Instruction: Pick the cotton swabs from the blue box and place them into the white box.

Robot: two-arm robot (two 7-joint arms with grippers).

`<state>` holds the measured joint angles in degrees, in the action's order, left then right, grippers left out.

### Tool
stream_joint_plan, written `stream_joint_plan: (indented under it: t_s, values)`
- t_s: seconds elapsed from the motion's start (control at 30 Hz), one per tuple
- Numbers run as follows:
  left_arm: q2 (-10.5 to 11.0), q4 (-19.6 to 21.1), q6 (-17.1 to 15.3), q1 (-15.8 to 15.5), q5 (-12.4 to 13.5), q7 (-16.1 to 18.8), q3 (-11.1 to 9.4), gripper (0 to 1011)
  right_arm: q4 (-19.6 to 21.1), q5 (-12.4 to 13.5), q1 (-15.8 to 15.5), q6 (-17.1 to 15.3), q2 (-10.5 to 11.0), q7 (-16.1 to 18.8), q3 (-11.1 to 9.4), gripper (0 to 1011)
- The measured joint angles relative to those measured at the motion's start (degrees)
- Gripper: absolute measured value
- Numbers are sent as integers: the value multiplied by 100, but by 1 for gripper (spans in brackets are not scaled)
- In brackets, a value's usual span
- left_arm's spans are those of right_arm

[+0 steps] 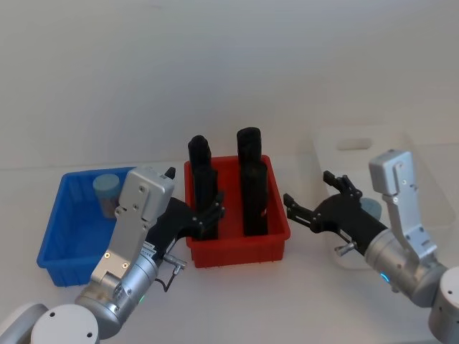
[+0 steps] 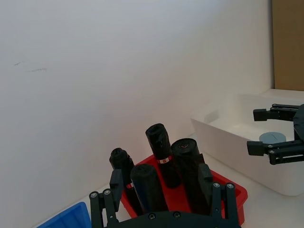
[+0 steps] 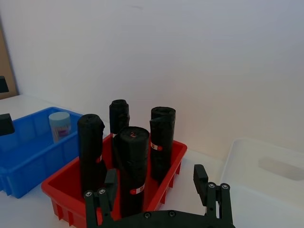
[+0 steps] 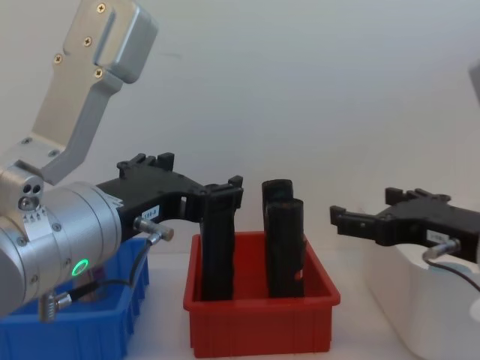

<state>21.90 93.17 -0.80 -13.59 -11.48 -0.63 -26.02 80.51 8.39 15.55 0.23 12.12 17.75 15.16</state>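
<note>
Cotton swabs: one jar (image 1: 107, 188) with a pale blue lid stands upright in the far part of the blue box (image 1: 68, 247), which sits on the worktop (image 1: 237, 301) at my left. A second pale blue lid (image 2: 272, 137) lies inside the white box (image 1: 423, 168) at my right; my left wrist view shows it between the spread fingers of my right claw (image 1: 310, 199).

Between the two boxes stands a red bin (image 1: 269, 244) holding four tall black blocks (image 1: 252, 179), all upright. My right wrist view shows small red-and-white labels on some of them; the head view does not resolve these.

My left claw (image 1: 212, 213) hangs at the near left edge of the red bin, just right of the blue box, fingers spread and empty. The chest view places it level with the tops of the black blocks. My right claw hangs at the left side of the white box, jaws apart, gripping nothing.

The worktop is plain white and meets a plain white wall (image 1: 215, 64) directly behind the bins. At the far right, my left wrist view picks up a brown panel (image 2: 288, 45) beyond the wall's end.
</note>
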Motion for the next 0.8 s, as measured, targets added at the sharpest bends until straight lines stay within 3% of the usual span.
stream_joint_plan:
  t_s: [0.8]
  values:
    - [0,0,0,0,0,0,0,1004,-1551,-191,1038,271,-471,598,146,1002]
